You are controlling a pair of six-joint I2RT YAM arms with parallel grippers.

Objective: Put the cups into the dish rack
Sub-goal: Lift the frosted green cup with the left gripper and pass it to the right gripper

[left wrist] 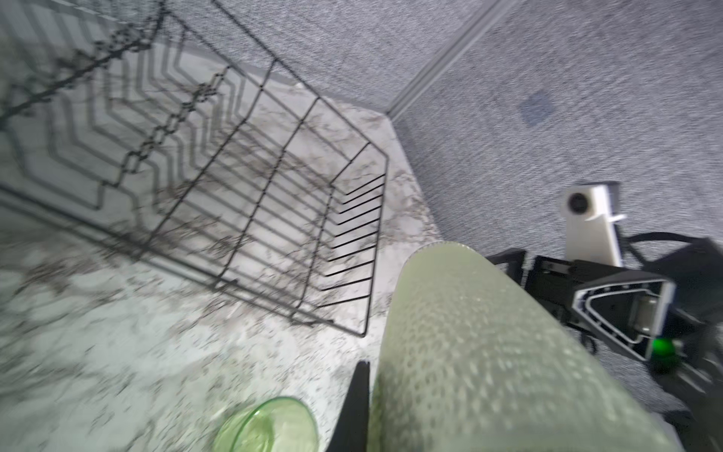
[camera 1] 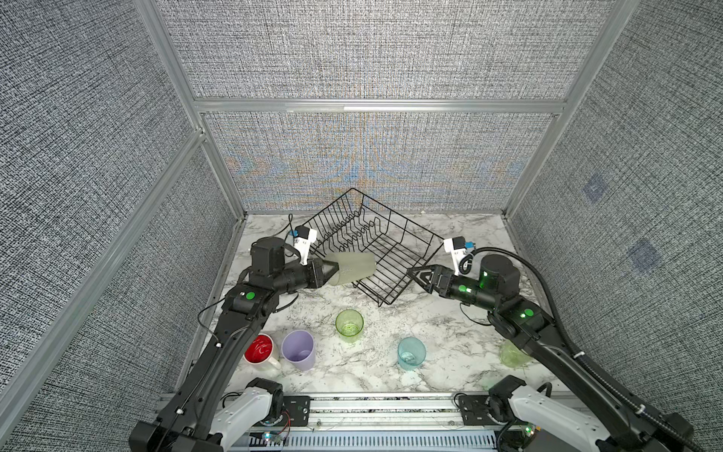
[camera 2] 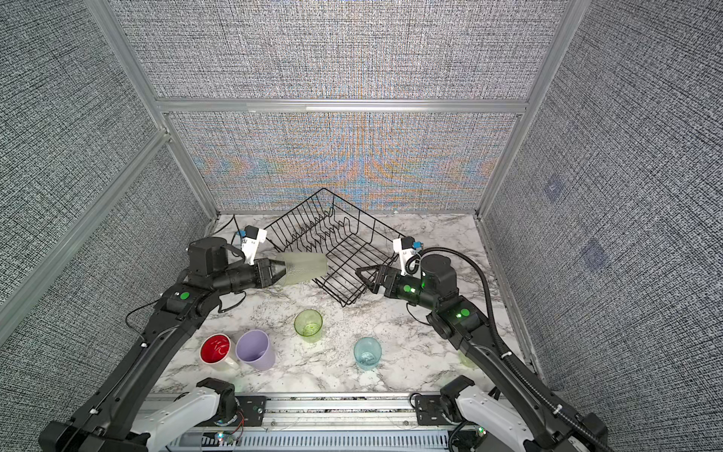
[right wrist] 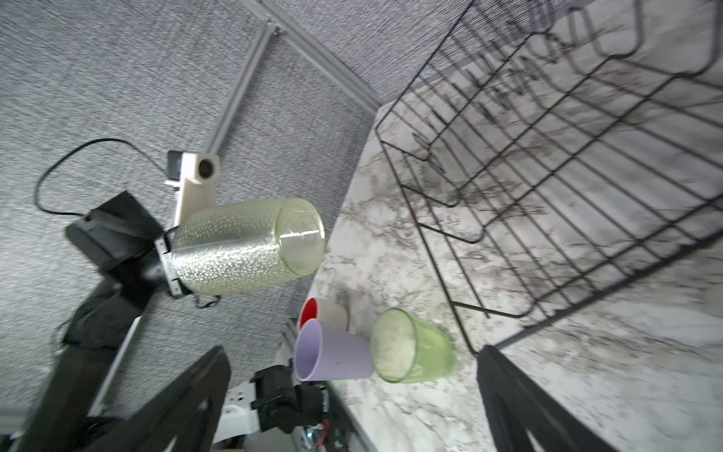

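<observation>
**A:** Green, pale and see-through: the dimpled plastic tumbler (camera 1: 356, 268) lies on its side in the air. The left pincer (camera 1: 331, 271) is pinching it at one end.

**B:** Where does it reach?

**A:** Straight ahead of that pincer. Its far end is over the near edge of the large black wire dish rack (camera 1: 391, 254). I cannot tell whether it touches the wires.

**B:** And the other pincer?

**A:** The right pincer (camera 1: 418, 275) is spread wide and holds nothing. It hovers just beside the rack's opposite side. The rack sits between the two pincers on the white marble-patterned desk (camera 1: 371, 373).

**B:** The other cups?

**A:** They are upright on the desk, behind the pincers, towards the arm bases.
- A bright green translucent tumbler (camera 1: 349, 324) is nearest, behind the gap between the pincers.
- A teal translucent tumbler (camera 1: 411, 353) stands further back, on the right pincer's side.
- An opaque lavender cup (camera 1: 298, 349) and a white handled mug with a red inside (camera 1: 260, 350) stand side by side behind the left pincer.
- A faint green tumbler (camera 1: 510, 355) is partly hidden by the right arm (camera 1: 547, 344).
</observation>
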